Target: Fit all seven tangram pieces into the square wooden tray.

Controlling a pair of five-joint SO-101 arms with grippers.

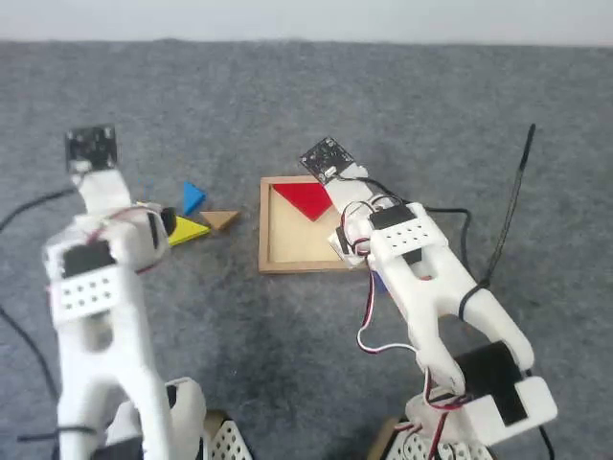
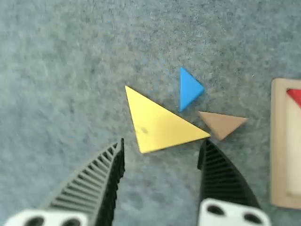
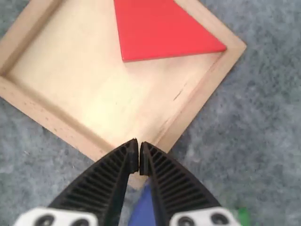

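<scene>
Although just one piece, the large red triangle, is lying inside the square pale-wood tray, six more are by my count waiting to go in, so I am judging the job barely begun. The red piece is sitting flat along the tray's twelve o'clock rim, and bare wood is showing across the rest of the floor. At nine o'clock of the tray, on the grey carpet, three pieces are lying close together: a large yellow triangle, a small blue triangle at its one o'clock, and a small tan wooden triangle at its three o'clock, nearest the tray. My left gripper is hanging over the yellow triangle, fingers spread wide and gripping nothing. My right gripper is hovering over the tray's five o'clock corner, fingers pressed together and empty. A dark blue piece is lying just outside that corner, a sliver of green showing near it.
</scene>
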